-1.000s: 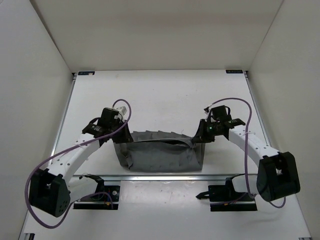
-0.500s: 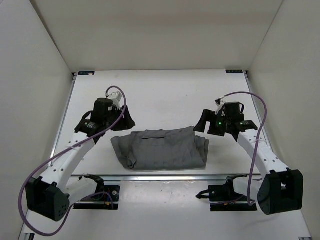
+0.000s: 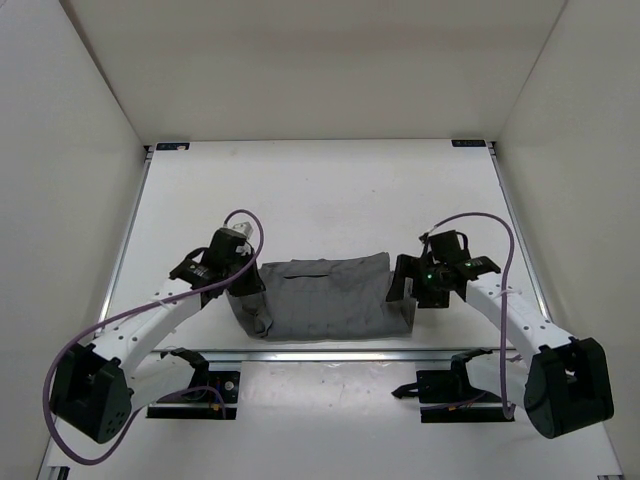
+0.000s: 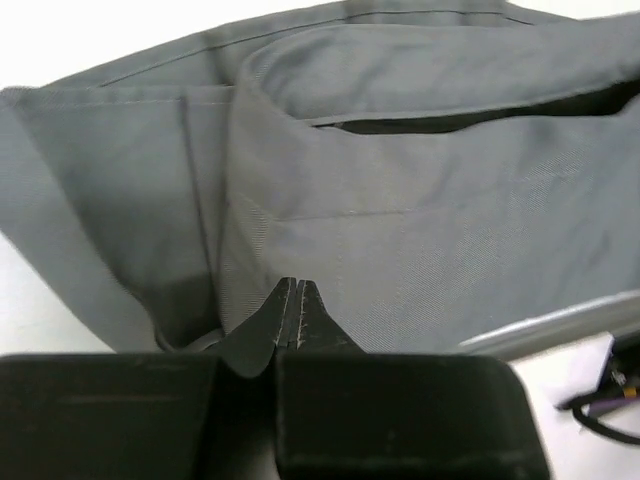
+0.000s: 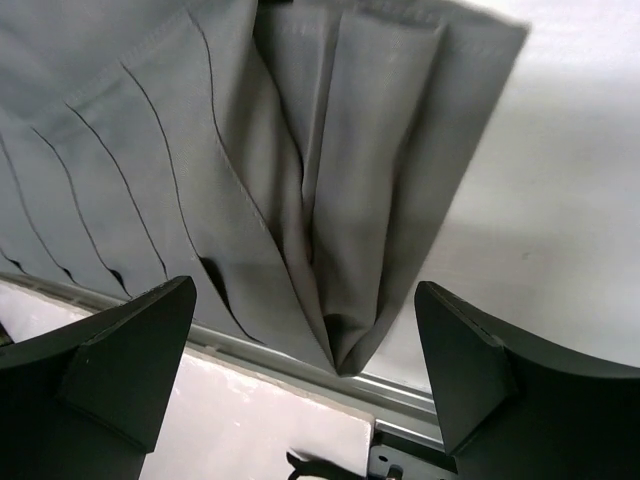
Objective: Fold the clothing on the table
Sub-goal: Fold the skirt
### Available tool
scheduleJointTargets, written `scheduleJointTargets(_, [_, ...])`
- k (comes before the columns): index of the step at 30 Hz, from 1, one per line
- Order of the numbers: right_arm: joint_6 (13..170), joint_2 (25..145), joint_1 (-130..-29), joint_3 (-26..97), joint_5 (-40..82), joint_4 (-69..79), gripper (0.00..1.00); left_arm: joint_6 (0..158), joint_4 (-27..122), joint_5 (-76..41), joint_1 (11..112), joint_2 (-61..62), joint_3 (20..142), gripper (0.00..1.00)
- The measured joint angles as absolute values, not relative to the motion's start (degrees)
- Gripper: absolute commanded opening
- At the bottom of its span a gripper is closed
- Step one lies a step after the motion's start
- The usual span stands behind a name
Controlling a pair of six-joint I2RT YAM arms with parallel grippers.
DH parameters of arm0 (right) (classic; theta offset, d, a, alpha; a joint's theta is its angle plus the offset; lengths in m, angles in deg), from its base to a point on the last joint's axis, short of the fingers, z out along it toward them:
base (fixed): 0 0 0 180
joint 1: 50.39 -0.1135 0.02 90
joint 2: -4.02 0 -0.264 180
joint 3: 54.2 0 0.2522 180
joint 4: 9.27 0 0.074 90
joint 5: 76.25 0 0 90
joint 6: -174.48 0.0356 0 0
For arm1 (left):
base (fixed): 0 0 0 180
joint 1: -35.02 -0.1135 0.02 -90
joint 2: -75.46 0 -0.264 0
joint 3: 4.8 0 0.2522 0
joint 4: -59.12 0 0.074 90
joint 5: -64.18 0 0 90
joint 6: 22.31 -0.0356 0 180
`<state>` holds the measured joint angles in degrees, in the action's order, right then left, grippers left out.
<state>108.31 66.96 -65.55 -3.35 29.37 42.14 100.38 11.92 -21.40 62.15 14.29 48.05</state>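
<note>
The grey clothing lies folded in a wide band on the white table, close to its near rail. My left gripper is at the garment's left end. In the left wrist view it is shut, tips pressed together over the fabric, and no cloth shows between them. My right gripper hangs over the right end. Its jaws stand wide open on either side of the folded corner, apart from the cloth.
The metal rail of the near table edge runs just below the garment and also shows as the rail in the right wrist view. White walls enclose the table. Purple cables loop off both arms.
A second ago both grippers were at the garment's ends. They backed off as the cloth settled flat. Now both are back at its ends, the left shut, the right open.
</note>
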Motion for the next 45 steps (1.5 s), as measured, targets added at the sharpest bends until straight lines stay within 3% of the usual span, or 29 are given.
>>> scheduleJointTargets(8, [110.63, 70.76, -69.72, -6.06, 27.16, 40.41, 0.91, 102.85, 11.03, -25.14, 62.74, 10.99, 47.29, 0.0])
scheduleJointTargets(14, [111.33, 73.28, -69.72, -6.22, 25.5, 39.56, 0.83, 103.7, 9.83, -27.56, 62.74, 9.81, 46.68, 0.0])
scheduleJointTargets(22, [111.2, 75.83, -69.39, -6.28, 25.22, 36.28, 0.39, 104.36, 8.91, -30.18, 62.57, 7.95, 46.48, 0.0])
scheduleJointTargets(25, [111.35, 77.56, -69.46, -6.2, 25.74, 34.71, 0.1, 104.64, 8.95, -30.36, 62.57, 7.14, 45.91, 0.0])
scheduleJointTargets(27, [111.35, 78.59, -69.48, -6.13, 26.29, 33.92, 0.0, 104.95, 9.19, -30.36, 62.66, 6.27, 45.47, 0.0])
scheduleJointTargets(37, [107.79, 79.2, -64.85, -1.3, 24.49, 37.66, 0.0, 105.25, 12.82, -29.48, 65.65, -2.06, 46.2, 0.0])
scheduleJointTargets(45, [103.66, 79.09, -66.84, 12.27, 23.75, 42.62, 0.0, 105.21, 18.42, -26.14, 70.26, -11.81, 53.54, 0.0])
